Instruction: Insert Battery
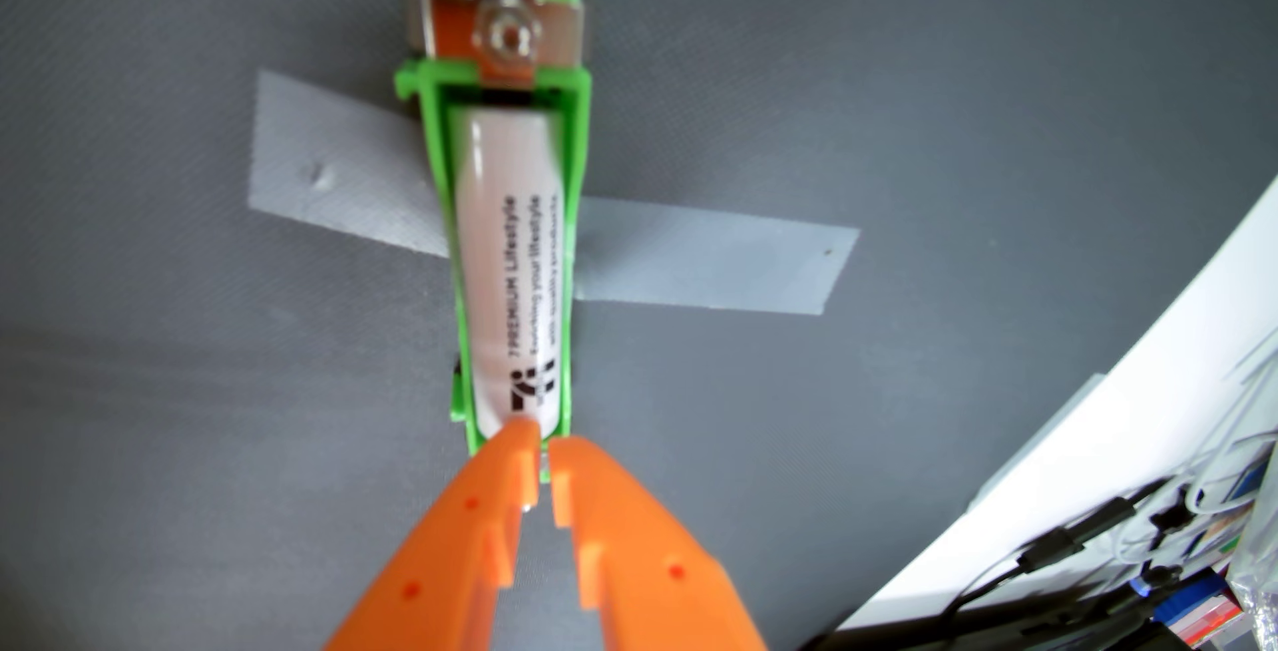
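In the wrist view, a white cylindrical battery (512, 264) with black print lies lengthwise in a green plastic battery holder (578, 160). The holder has a metal contact clip (508, 36) at its far end. A small dark gap shows between the battery's far end and that clip. My orange gripper (545, 449) comes in from the bottom edge. Its jaws are almost together, with only a thin slit between them. The left fingertip (515, 447) touches the near end of the battery. Nothing is held between the fingers. The holder's near end is hidden behind the fingertips.
Grey tape (712, 257) runs under the holder and fixes it to the dark grey mat (207, 450). A white surface edge (1037, 450) cuts across the right side. Black cables and clutter (1106, 554) lie at the bottom right.
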